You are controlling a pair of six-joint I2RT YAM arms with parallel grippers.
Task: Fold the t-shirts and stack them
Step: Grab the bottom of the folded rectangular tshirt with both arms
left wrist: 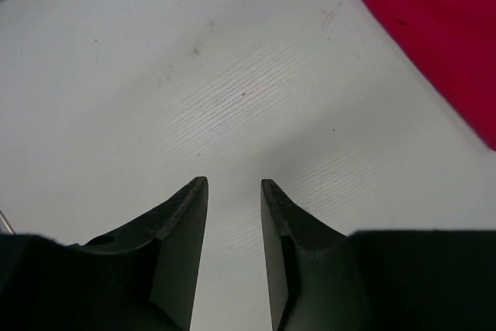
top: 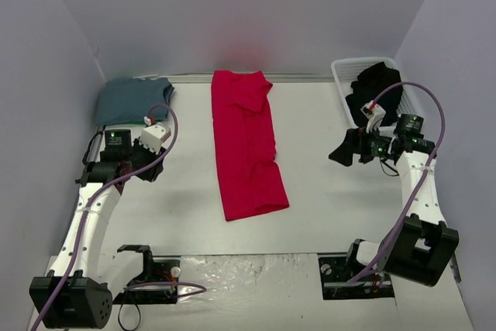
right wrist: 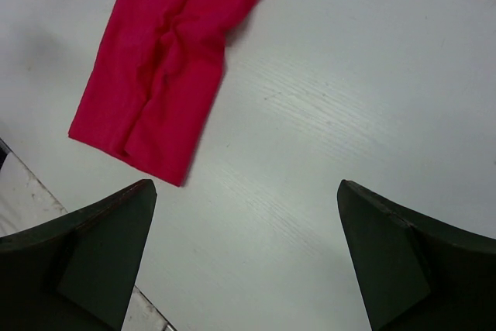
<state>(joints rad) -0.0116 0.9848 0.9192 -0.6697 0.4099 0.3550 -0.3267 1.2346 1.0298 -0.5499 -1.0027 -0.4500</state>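
Red shirt point(top: 246, 145): twelve o'clock, we judge half-folded.
Blue-grey shirt point(top: 133, 101): ten o'clock, folded.
Black shirt point(top: 376, 87): two o'clock, unfolded.
Left gripper point(left wrist: 234, 184), right gripper point(right wrist: 244, 184): released, empty.

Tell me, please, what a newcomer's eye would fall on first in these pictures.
The bright red t-shirt, folded into a long strip, lies down the middle of the table. A folded blue-grey t-shirt sits at the far left corner, and a black t-shirt is heaped in the white basket at the far right.

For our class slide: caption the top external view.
Red t-shirt lies folded lengthwise between the left gripper and right gripper.
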